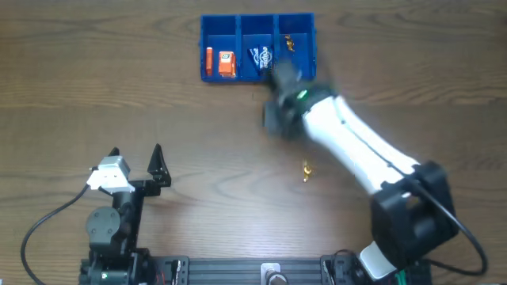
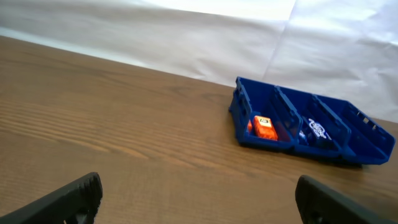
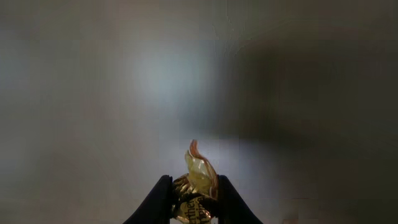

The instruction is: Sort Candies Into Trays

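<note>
While your right claw (image 3: pixel 193 190) is pinched on a gold-wrapped candy (image 3: pixel 200 173), it's up at the blue tray (image 1: pixel 257 19), near the right-hand bin where a gold piece (image 1: pixel 289 43) already lies. Orange ones (image 1: pixel 226 65) sit in the left bin and a blue-white one (image 1: pixel 260 55) in the middle, so gold looks like it belongs on the right. I can't tell from the wrist view which bin is under the claw. Centre over the right bin first. Go low inside the walls, then open, so the wrapper doesn't hop the divider. Your left claw (image 1: pixel 136 156) is wide and parked well apart from the tray. A loose gold candy (image 1: pixel 305 170) lies on the surface mid-way; that looks like your next pick.
</note>
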You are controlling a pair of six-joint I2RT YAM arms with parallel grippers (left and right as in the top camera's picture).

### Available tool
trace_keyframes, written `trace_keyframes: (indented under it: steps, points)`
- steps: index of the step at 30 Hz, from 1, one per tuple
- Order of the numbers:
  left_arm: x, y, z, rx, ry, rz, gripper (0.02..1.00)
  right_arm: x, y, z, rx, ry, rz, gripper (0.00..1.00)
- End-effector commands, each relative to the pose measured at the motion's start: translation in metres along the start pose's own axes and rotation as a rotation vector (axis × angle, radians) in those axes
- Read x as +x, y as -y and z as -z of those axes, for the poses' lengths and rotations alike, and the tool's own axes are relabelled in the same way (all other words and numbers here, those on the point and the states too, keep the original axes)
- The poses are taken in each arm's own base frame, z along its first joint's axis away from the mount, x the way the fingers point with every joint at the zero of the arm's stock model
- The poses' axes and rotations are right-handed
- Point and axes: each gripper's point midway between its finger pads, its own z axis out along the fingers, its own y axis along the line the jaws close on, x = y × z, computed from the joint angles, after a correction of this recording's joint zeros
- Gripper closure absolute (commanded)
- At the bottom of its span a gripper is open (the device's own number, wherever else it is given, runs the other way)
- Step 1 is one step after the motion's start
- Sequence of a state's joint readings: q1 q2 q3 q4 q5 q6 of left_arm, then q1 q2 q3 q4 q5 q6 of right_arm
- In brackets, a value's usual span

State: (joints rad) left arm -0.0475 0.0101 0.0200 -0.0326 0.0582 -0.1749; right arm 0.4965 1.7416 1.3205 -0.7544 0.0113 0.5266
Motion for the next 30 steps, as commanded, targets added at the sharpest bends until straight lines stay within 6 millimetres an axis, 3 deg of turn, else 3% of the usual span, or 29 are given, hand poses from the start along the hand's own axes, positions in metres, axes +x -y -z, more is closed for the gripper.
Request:
trace_keyframes:
  steps: [1, 3, 5, 8, 12, 16, 21, 24, 26, 29, 30]
  points:
    - [0.016, -0.003, -0.001, -0.006, -0.05, -0.017, 0.02, -0.124, 0.018, 0.067, 0.027, 0.39, 0.041, 0.86]
    - [0.016, -0.003, -0.001, -0.006, -0.05, -0.017, 0.02, -0.154, 0.027, 0.076, 0.035, 0.499, 0.029, 0.844]
    - [0.016, -0.003, -0.001, -0.006, -0.05, -0.017, 0.02, -0.173, 0.037, 0.072, 0.054, 0.563, 0.001, 0.831]
    - [0.016, -0.003, -0.001, -0.006, -0.05, -0.017, 0.02, -0.19, 0.039, 0.051, 0.053, 0.601, -0.004, 0.833]
    - [0.016, -0.003, -0.001, -0.006, -0.05, -0.017, 0.02, -0.198, 0.047, 0.016, 0.11, 0.608, 0.004, 0.833]
    - [0.016, -0.003, -0.001, -0.006, -0.05, -0.017, 0.02, -0.194, 0.056, -0.006, 0.154, 0.581, 0.002, 0.809]
    - [0.016, -0.003, -0.001, -0.006, -0.05, -0.017, 0.023, -0.191, 0.055, -0.011, 0.156, 0.568, 0.007, 0.592]
    - [0.016, -0.003, -0.001, -0.006, -0.05, -0.017, 0.02, -0.186, 0.048, -0.012, 0.152, 0.555, 0.02, 0.564]
    - [0.016, -0.003, -0.001, -0.006, -0.05, -0.017, 0.02, -0.181, 0.04, -0.008, 0.144, 0.552, 0.033, 0.535]
    - [0.016, -0.003, -0.001, -0.006, -0.05, -0.017, 0.023, -0.162, 0.034, 0.015, 0.123, 0.563, 0.043, 0.5]
    - [0.016, -0.003, -0.001, -0.006, -0.05, -0.017, 0.02, -0.129, 0.043, 0.034, 0.112, 0.543, 0.017, 0.45]
